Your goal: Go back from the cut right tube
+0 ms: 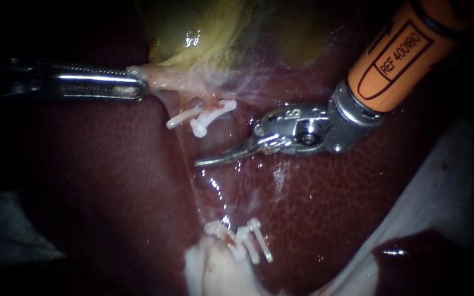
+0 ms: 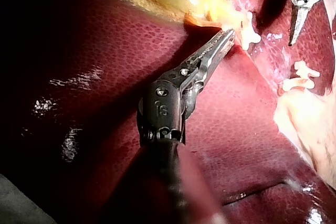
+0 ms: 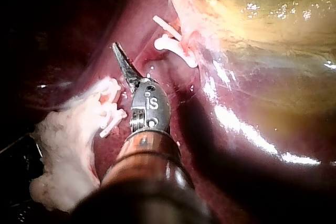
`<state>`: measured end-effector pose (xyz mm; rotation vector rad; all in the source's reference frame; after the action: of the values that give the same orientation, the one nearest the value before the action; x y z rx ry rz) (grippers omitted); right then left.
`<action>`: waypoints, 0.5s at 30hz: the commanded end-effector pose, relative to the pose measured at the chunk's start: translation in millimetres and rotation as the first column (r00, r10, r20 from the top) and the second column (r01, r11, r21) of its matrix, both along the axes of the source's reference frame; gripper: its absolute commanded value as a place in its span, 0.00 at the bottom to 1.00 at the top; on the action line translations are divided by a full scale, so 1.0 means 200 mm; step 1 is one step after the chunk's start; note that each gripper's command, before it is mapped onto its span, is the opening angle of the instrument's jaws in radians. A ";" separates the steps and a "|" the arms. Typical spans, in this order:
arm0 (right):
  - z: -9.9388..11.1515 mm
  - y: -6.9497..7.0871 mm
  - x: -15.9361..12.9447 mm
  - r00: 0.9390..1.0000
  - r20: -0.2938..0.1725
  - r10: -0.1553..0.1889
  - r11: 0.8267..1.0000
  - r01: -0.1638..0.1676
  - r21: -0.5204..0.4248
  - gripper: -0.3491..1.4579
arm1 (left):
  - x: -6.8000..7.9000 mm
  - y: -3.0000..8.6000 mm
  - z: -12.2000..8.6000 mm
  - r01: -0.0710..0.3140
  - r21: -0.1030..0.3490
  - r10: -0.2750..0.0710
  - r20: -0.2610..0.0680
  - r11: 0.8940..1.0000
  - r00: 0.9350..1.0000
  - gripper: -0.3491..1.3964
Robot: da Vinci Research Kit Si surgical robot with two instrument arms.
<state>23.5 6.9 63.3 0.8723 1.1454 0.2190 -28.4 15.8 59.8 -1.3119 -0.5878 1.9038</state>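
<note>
Right instrument (image 1: 209,159): curved blades pressed together, holding nothing, just below the upper clips (image 1: 207,118), where the cut right tube (image 1: 212,104) ends, short and pale. Its orange sleeve (image 1: 401,55) bears a printed label. Left instrument (image 1: 138,85) clamps gallbladder (image 1: 204,33) tissue beside those clips.

The left instrument (image 1: 138,86) has toothed steel jaws on a dark shaft, the right instrument (image 1: 204,161) an orange sleeve.

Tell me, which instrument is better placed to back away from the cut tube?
The right instrument: its shut jaws lie free between the upper clips and lower clips. The left instrument grips gallbladder tissue.
</note>
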 end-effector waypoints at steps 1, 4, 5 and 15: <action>0.000 0.000 0.000 1.000 0.000 0.000 1.000 0.000 -0.002 0.04 | 0.000 0.000 0.000 -0.001 0.000 0.001 0.001 1.000 1.000 0.00; 0.002 -0.001 0.000 1.000 0.002 0.022 1.000 -0.022 -0.021 0.71 | 0.001 0.001 0.001 -0.001 0.000 0.001 0.001 1.000 1.000 0.00; 0.003 -0.001 0.000 1.000 0.000 0.031 0.999 -0.031 -0.022 0.79 | 0.001 0.001 0.002 -0.002 0.000 0.002 0.001 1.000 1.000 0.00; 0.006 -0.001 -0.003 0.994 0.025 0.104 0.993 -0.102 -0.051 0.98 | 0.002 0.001 0.003 -0.003 0.000 0.003 0.002 1.000 1.000 0.00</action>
<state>22.7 6.5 64.6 0.7590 1.1631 0.2909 -28.1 16.0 60.4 -1.3138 -0.5900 1.9053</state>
